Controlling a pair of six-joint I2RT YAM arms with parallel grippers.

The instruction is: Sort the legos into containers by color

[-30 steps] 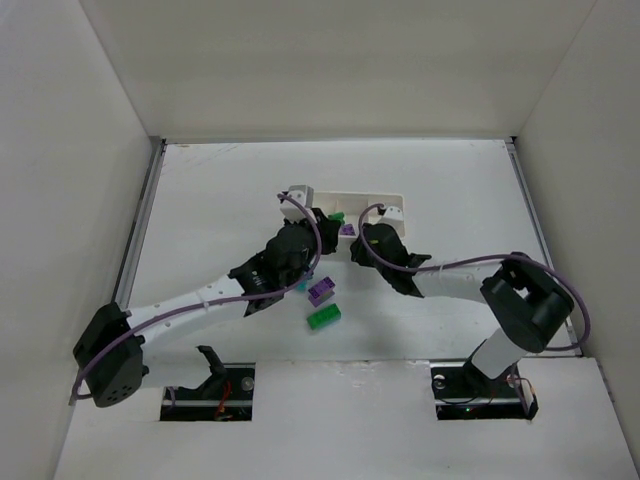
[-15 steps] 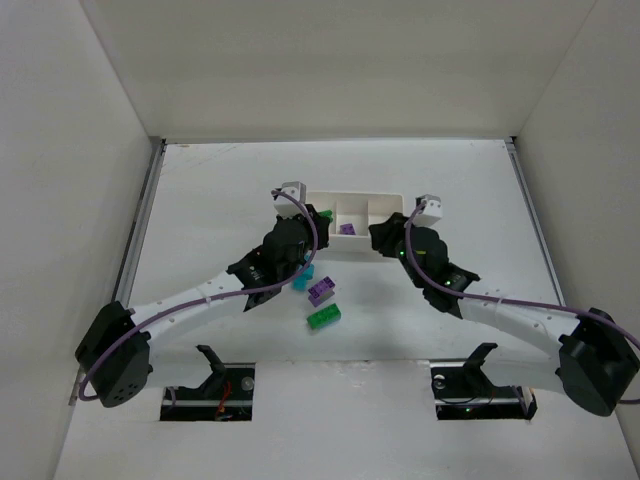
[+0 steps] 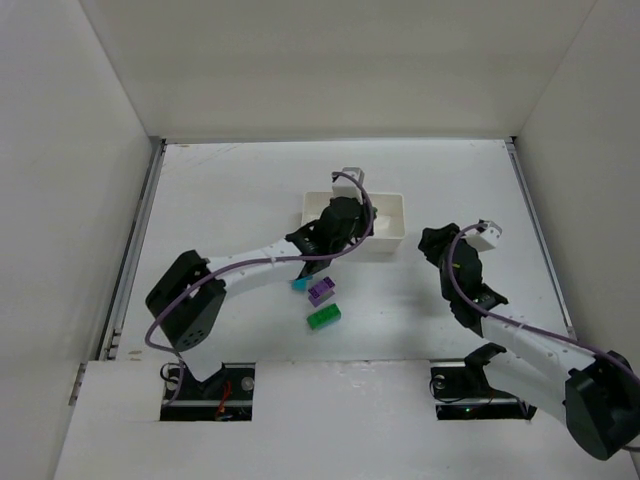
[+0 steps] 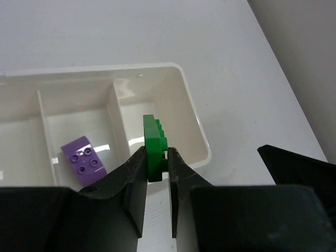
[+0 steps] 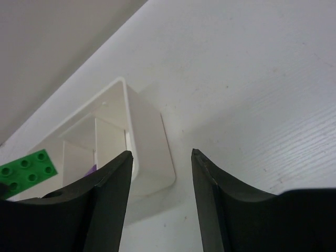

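Observation:
My left gripper [image 3: 345, 224] [image 4: 156, 157] is shut on a green lego [image 4: 153, 145], held on edge over the near wall of the white tray [image 3: 394, 214] [image 4: 192, 112], at its right compartment. A purple lego [image 4: 84, 160] lies in the middle compartment. On the table in front of the tray lie a cyan lego [image 3: 300, 284], a purple lego [image 3: 321, 291] and a green lego [image 3: 323, 317]. My right gripper [image 3: 434, 242] [image 5: 161, 157] is open and empty, right of the tray [image 5: 149, 142]. The held green lego [image 5: 27, 168] shows at the left edge of the right wrist view.
White walls enclose the table on the left, back and right. A metal rail [image 3: 140, 230] runs along the left edge. The left arm's forearm [image 3: 255, 265] stretches across the table left of the loose legos.
My left arm has swung right, carrying the green lego from the tray's left end towards its right compartment. My right arm has pulled back to the right, away from the tray.

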